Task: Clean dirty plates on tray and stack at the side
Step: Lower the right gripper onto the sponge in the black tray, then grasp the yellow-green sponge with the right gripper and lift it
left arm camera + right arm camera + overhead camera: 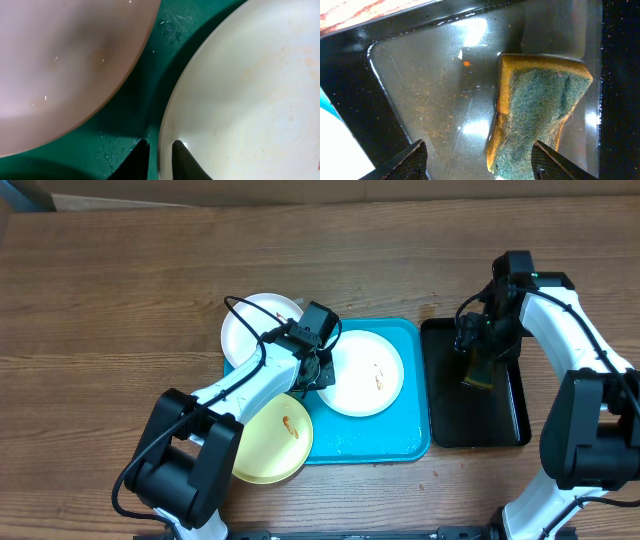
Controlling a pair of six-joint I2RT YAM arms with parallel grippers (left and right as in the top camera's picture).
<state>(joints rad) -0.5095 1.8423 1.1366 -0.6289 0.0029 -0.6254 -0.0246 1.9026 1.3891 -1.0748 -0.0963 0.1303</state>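
Brown wood-grain table point(150, 260) fills the overhead view, with the turquoise tray point(415, 435) at its middle and a narrower black tray point(510, 425) just to its right. One white plate point(375, 390), marked with a small orange smear, lies flat inside the turquoise tray. A second white plate point(250, 330) sits at the tray's upper left corner, partly over the wood. The pale yellow plate point(265, 445), also smeared, overlaps the tray's lower left edge. The left gripper point(318, 372) is at the left rim of the plate in the tray, while the right gripper point(475, 345) hangs over the black tray above a sponge point(478, 373). From the left wrist, the left gripper point(160, 144) has its two dark fingertips point(142, 157) close together on either side of the white plate's point(250, 100) rim; whether they actually pinch it I cannot tell. Wet tray floor point(150, 75) separates this plate from another pale plate point(60, 65) at upper left. From the right wrist, the right gripper point(479, 145) stands with its jaws wide apart, holding nothing. The yellow sponge with its green scouring face point(535, 110) lies flat on the wet black tray floor point(430, 100).
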